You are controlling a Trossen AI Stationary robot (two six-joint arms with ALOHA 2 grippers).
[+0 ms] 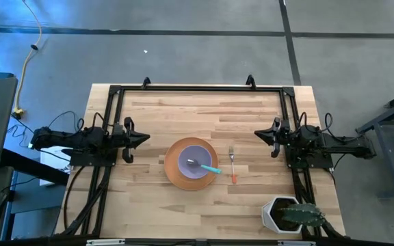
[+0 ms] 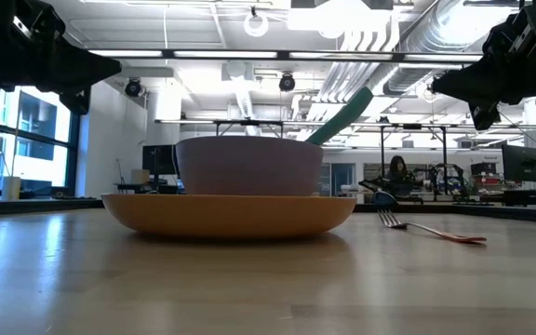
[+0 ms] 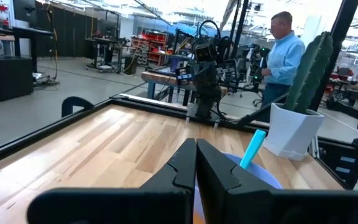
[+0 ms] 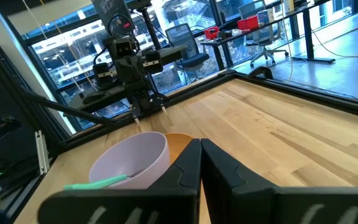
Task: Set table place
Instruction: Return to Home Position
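The round orange plate lies flat near the middle of the table. The lavender bowl stands on the plate, and the spoon's teal handle leans out over the bowl's rim. The orange-handled fork lies on the table just right of the plate. My left gripper hovers above the table, left of the plate, shut and touching nothing. My right gripper hovers right of the fork, shut too. The low view shows the plate, the bowl, the spoon handle and the fork.
A white angular pot with a green cactus stands at the table's near right corner. A black rail frame runs along the far edge and both sides. A person in a blue shirt stands in the room beyond the table.
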